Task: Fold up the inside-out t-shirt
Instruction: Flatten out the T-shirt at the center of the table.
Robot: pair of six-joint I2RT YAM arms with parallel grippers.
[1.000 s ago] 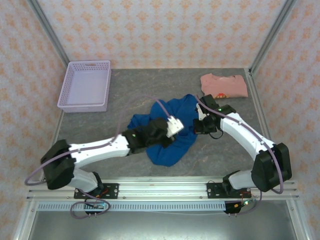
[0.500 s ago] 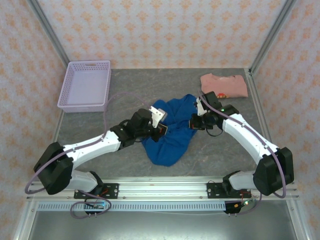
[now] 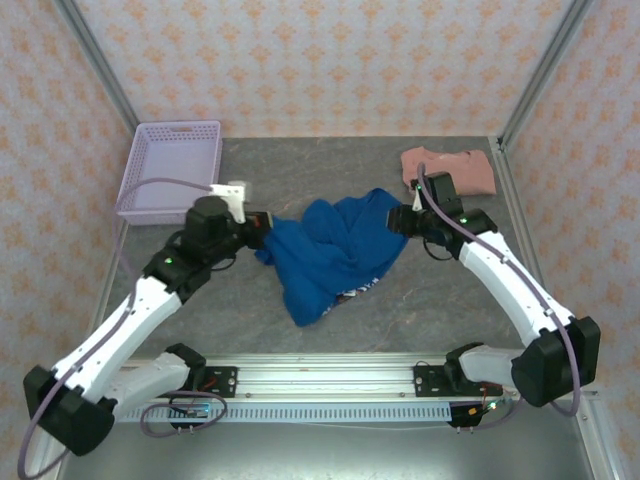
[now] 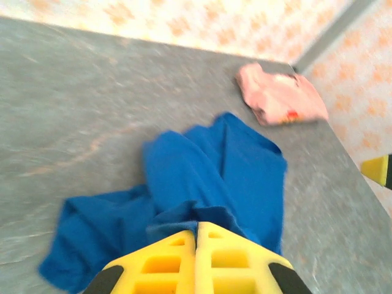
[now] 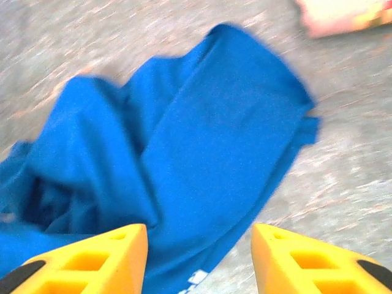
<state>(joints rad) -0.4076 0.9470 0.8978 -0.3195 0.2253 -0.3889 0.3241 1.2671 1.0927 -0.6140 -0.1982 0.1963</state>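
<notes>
Finds the left gripper [image 3: 263,222] well to the left of its spot a second ago, now close to the lavender basket [image 3: 168,128], with the inside-out t-shirt [image 3: 335,250] drawn out leftward across the grey table [image 3: 450,300] instead of bunched under both arms. Sees, on the left wrist view, the left gripper [image 4: 196,228] pressed shut on a blue hem of the t-shirt [image 4: 211,165]. Finds the right gripper [image 3: 400,220] moved back toward the far right, beside the garment's right edge, near the salmon-pink shirt [image 3: 450,170]. Sees, on the right wrist view, the right gripper [image 5: 199,231] with fingers spread apart above the blue cloth [image 5: 202,135], gripping nothing. Notes a bit of white print [image 3: 350,293] at the cloth's near edge.
</notes>
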